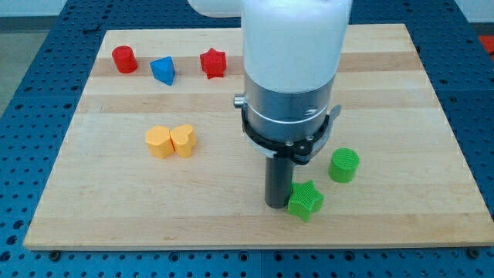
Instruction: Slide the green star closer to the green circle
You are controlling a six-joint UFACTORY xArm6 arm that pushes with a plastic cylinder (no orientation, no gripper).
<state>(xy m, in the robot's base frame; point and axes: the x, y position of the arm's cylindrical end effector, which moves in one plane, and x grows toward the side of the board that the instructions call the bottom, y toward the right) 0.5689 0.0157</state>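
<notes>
No pincer on this rig, just my tip, pressed against the left side of the green star near the desk bottom edge. Green circle just up-right of star, small gap. 2 yellow blocks touching at left. Red cylinder, blue block, red star along top.

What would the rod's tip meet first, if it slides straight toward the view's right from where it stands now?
Most likely the green star, which sits right beside my tip; whether they already touch is unclear. The green circle lies beyond, up-right.
</notes>
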